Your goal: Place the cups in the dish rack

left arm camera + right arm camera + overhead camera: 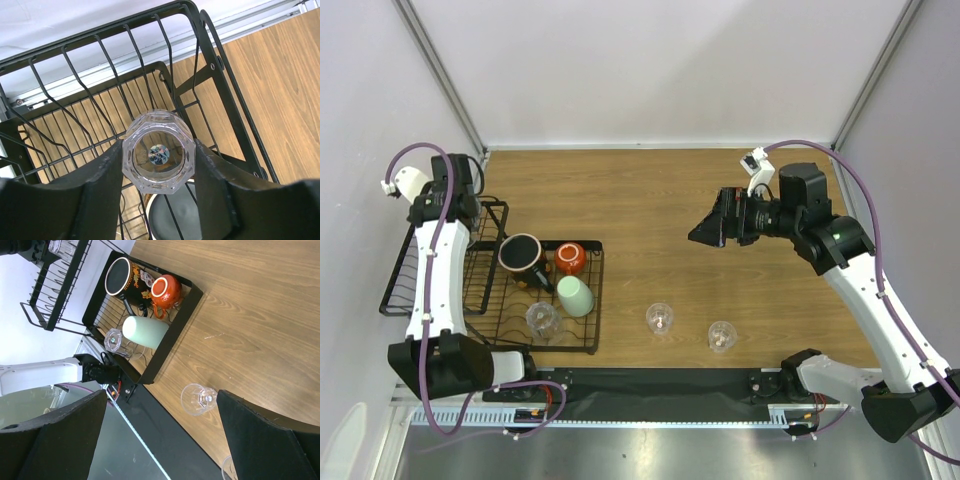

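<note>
Where the left arm reaches over the rack, left fingers (102, 190): about half spread, their matte black pads pressed on both sides of the held tumbler (159, 152).
held tumbler: thick clear glass, eight-sided rim, small sticker on its base, hanging above the wires of the tall basket (205, 60).
right fingers (270, 440): spread wide, gripping nothing, above the table (650, 190) and well apart from every cup.
dish rack (592, 300): thin black wire, a flat grid with the tall basket at its left end, on the table's left side.
on the grid: dark mug (521, 253) with a pale rim; glossy, rounded orange-red cup (570, 258) just beside it; smooth mint-green cup (575, 296); faceted racked tumbler (541, 318).
on the wood-grain table: left loose tumbler (660, 318) and right loose tumbler (722, 335), both clear.
</note>
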You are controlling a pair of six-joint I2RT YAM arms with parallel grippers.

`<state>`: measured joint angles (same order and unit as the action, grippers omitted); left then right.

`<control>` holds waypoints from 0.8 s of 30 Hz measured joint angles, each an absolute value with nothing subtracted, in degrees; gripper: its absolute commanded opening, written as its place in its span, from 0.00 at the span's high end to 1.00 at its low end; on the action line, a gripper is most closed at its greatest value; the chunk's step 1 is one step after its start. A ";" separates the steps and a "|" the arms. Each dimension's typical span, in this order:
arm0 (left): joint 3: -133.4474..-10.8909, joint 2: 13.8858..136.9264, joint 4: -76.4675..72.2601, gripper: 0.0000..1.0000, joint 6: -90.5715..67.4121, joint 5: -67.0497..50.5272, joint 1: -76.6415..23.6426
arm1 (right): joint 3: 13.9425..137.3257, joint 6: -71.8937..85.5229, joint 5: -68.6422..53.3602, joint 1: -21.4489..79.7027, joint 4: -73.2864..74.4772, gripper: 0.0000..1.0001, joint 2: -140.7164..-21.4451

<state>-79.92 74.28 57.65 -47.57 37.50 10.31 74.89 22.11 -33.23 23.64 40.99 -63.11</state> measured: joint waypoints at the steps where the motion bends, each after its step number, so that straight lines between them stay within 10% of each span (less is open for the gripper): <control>1: -79.88 74.22 57.60 0.37 -47.59 37.36 10.31 | 74.89 22.11 -33.23 23.68 41.01 0.00 -63.11; 24: -82.08 73.78 65.21 0.11 -51.05 32.47 10.52 | 75.18 21.82 -32.80 25.19 41.82 0.00 -63.11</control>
